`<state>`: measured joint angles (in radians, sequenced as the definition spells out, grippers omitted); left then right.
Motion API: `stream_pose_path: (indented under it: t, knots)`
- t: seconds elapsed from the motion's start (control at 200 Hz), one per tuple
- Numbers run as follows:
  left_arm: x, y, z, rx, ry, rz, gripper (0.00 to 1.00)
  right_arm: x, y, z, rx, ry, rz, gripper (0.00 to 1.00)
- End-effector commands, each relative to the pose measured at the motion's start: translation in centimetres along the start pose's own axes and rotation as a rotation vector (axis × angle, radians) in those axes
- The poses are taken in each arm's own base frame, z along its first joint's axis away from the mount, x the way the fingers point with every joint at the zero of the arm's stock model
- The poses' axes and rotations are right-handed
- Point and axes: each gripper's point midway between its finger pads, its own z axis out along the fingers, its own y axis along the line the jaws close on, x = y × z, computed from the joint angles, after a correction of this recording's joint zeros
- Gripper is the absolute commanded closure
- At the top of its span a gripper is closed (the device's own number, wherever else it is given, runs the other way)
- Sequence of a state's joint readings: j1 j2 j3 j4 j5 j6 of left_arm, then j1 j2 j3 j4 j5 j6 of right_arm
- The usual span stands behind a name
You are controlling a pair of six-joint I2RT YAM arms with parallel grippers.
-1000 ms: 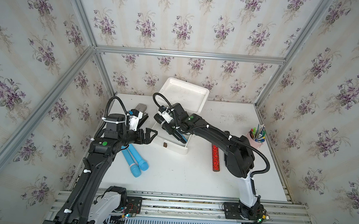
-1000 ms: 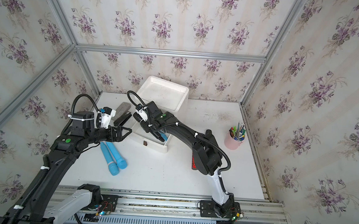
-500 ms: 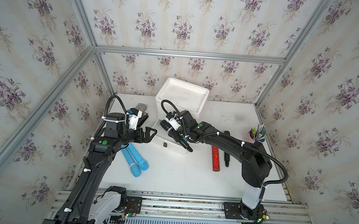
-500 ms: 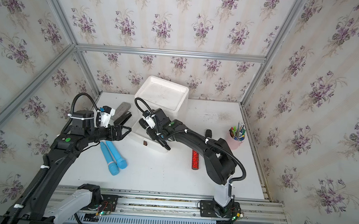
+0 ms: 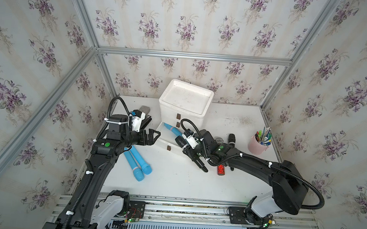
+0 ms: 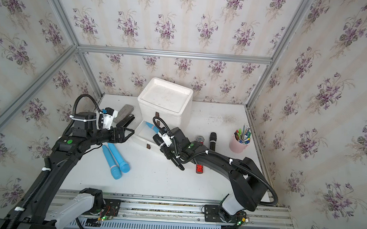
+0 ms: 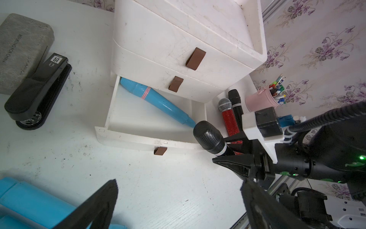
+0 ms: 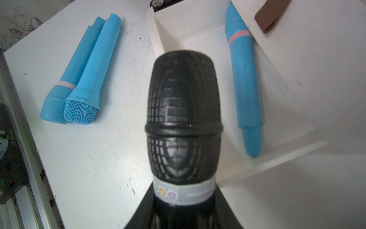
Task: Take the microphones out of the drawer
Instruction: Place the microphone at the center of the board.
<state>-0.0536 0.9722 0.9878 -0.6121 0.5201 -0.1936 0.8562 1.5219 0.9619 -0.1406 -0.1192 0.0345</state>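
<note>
Across the lower middle of both top views lies the white table. At its back, centre frame, I see the white drawer cabinet. Its two upper drawers are shut and its bottom drawer is pulled out toward the lower left.

My left gripper hovers just left of that drawer's front corner, jaws released wide and empty. My right gripper, centre frame, is clenched around the body of the black microphone. That microphone is lifted out of the drawer. Its meshed head points up-left at the drawer's front corner and its tail slants down-right over the table.

One blue microphone lies diagonally inside the open drawer, its head tucked under the cabinet. Two more blue microphones lie touching, side by side, on the table at lower left of centre.

Right of the cabinet, a red glitter microphone and another black microphone lie side by side. A pink cup of pens stands near them toward the right edge.

Left of the cabinet, a black stapler rests against a grey case.
</note>
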Motion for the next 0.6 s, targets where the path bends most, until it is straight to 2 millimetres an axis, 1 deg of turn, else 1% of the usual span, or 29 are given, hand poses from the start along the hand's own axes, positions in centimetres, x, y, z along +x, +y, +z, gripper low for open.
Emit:
stream_pose_path:
  t: [0.0, 0.135, 0.3, 0.36, 0.43, 0.505, 0.594]
  knots:
    - [-0.6, 0.1, -0.2, -0.010, -0.026, 0.011, 0.01, -0.3, -0.7, -0.7, 0.036, -0.059, 0.066, 1.00]
    - [-0.7, 0.2, -0.4, -0.022, -0.035, 0.010, 0.01, 2.1, -1.7, -1.0, 0.088, -0.034, 0.137, 1.00]
    - [-0.5, 0.1, -0.4, -0.015, -0.032, 0.007, 0.01, 4.1, -2.5, -1.4, 0.133, -0.012, 0.191, 1.00]
    - [-0.5, 0.1, -0.4, -0.015, -0.032, 0.003, 0.01, 4.5, -2.9, -1.7, 0.157, -0.013, 0.207, 1.00]
    - [-0.5, 0.0, -0.4, -0.014, -0.033, 0.004, 0.01, 5.0, -3.7, -1.9, 0.199, -0.016, 0.268, 1.00]
    - [-0.5, 0.0, -0.4, -0.013, -0.033, 0.003, 0.01, 5.2, -3.9, -1.9, 0.212, -0.009, 0.288, 1.00]
    - [-0.6, 0.0, -0.4, -0.013, -0.034, 0.000, 0.01, 5.5, -4.8, -2.2, 0.267, -0.012, 0.328, 1.00]
